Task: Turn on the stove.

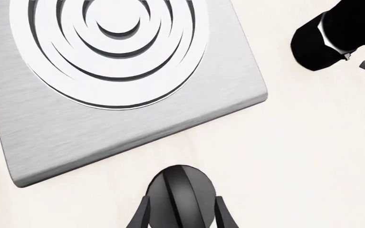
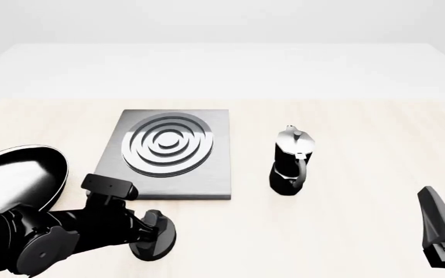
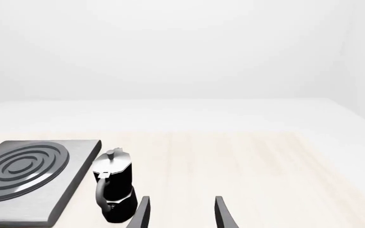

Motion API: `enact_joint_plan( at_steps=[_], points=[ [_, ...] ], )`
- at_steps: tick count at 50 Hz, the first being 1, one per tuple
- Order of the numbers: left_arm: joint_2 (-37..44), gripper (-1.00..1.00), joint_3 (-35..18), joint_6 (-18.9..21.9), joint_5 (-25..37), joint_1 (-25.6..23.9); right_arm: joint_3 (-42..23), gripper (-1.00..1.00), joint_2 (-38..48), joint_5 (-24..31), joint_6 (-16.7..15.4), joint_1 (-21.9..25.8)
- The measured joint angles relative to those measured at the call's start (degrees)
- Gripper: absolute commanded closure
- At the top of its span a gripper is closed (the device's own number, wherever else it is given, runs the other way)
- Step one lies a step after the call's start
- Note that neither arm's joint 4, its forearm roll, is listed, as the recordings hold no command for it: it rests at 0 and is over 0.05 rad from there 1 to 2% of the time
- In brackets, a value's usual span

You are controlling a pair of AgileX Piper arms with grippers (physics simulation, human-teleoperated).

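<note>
We see the left hand [image 1: 177,219] clasped around the round black knob [image 2: 153,234], fingers [image 1: 142,213] against either side of it, just in front of the grey stove [image 2: 172,153] on the tabletop [image 2: 346,231]. The right hand [image 3: 180,213] hangs spread, apart from the moka pot [image 2: 291,162]; the frying pan [image 2: 14,176] sits far left.

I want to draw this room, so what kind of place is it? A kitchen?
Probably a pretend kitchen made in a computer, not a real room. On a pale wooden table sit a stove, a coffee pot and a frying pan, with plain white all around.
</note>
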Motion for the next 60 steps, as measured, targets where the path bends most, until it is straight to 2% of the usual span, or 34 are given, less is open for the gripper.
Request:
enact_joint_plan(
  at_steps=[20, 34, 52, 60],
  points=[
    [2.7, -1.0, 0.3, -0.1, -2.0, 0.7, 0.0, -1.0, 0.0, 0.0, 0.2, 0.1],
    [1.2, -1.0, -0.1, 0.8, -1.3, 2.9, 0.0, -1.0, 0.0, 0.0, 0.0, 0.1],
    [-0.2, -1.0, -0.4, -0.1, -1.0, 4.4, 0.0, -1.0, 0.0, 0.1, -0.2, 0.3],
    [-1.4, -1.0, -0.4, 1.9, -0.3, 6.8, 0.0, -1.0, 0.0, 0.2, -0.3, 0.3]
  ],
)
